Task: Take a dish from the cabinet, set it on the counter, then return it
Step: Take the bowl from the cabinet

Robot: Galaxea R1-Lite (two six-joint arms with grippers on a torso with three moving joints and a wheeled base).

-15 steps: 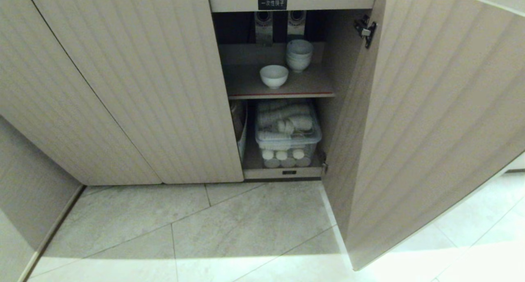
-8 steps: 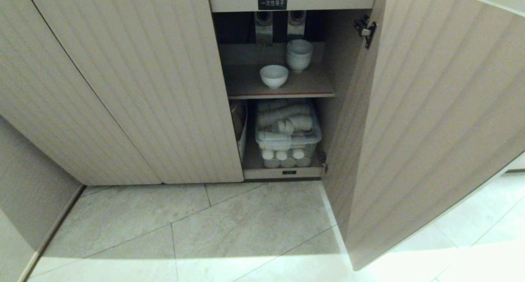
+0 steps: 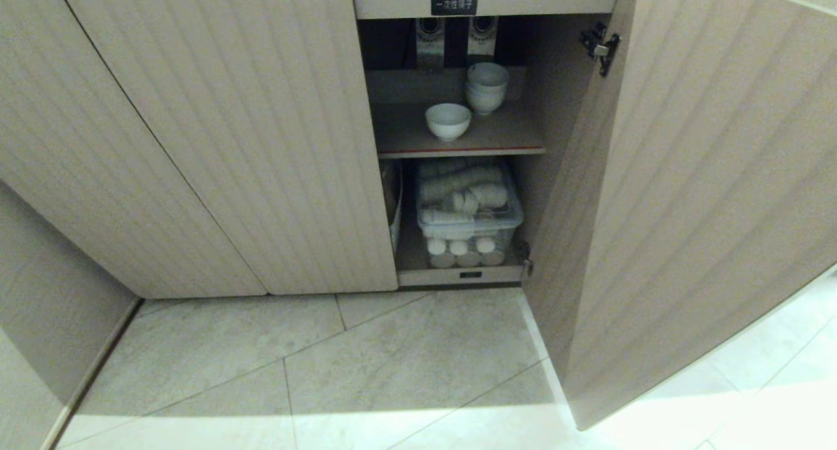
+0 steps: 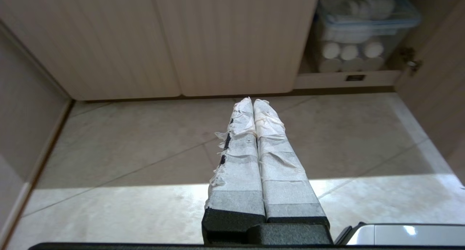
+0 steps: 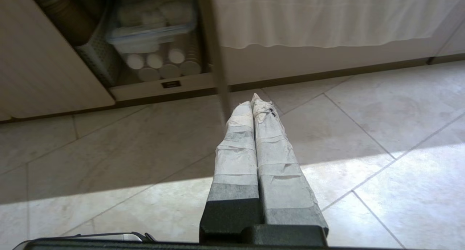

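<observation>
The whole view has slid slightly rightward, a camera shift, while the dish sits untouched on the cabinet shelf, both the left gripper and right gripper pressed together empty near the floor before the cabinet, so every step remains.

the left tool has two long tapering fingers wrapped in wrinkled white tape, frayed along one edge, on a black base. the right tool looks alike: white-taped fingers, grey bands, black base.
</observation>
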